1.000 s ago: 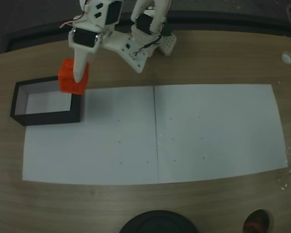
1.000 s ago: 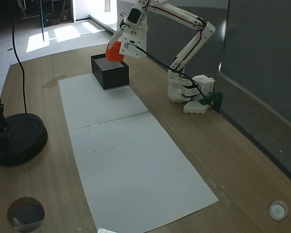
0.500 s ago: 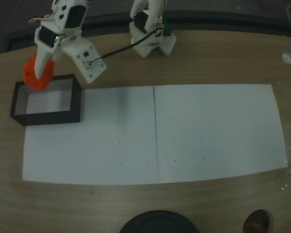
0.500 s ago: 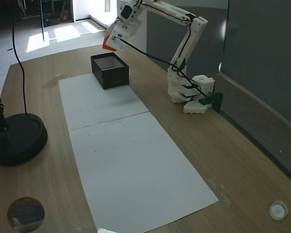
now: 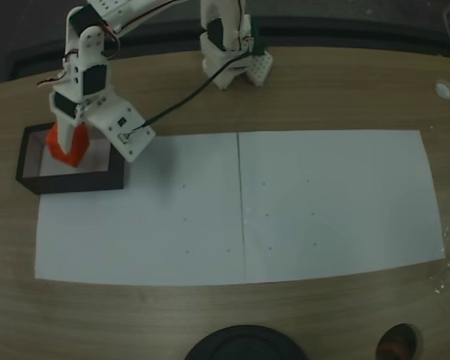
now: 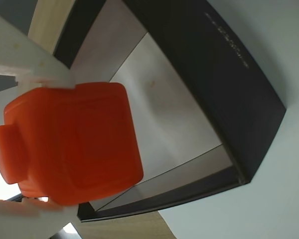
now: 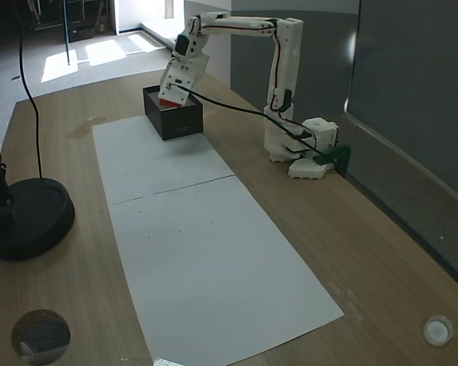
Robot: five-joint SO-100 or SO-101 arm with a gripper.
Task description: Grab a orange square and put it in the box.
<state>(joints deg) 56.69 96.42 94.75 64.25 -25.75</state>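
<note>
The orange square [image 5: 64,143] is a bright orange-red block with a round stud, and my gripper [image 5: 67,139] is shut on it. It hangs low over the left part of the box [image 5: 75,182], a black-walled tray with a pale inside. In the wrist view the orange square [image 6: 72,144] fills the left side between my white fingers [image 6: 25,50], with the box [image 6: 229,74] and its pale floor just beneath. In the side fixed view the gripper [image 7: 170,97] points down into the box [image 7: 179,123], and only a sliver of the orange square [image 7: 166,101] shows.
Two white paper sheets [image 5: 240,210] cover the wooden table, and the box stands on their left end. The arm's base [image 5: 232,52] stands at the table's back edge. A black round lamp base [image 7: 23,217] sits near the front. A small white disc [image 5: 442,88] lies far right.
The gripper carried the orange square from the box's right edge leftwards past its back rim, then lowered it into the box's left part. The grip stayed shut.
</note>
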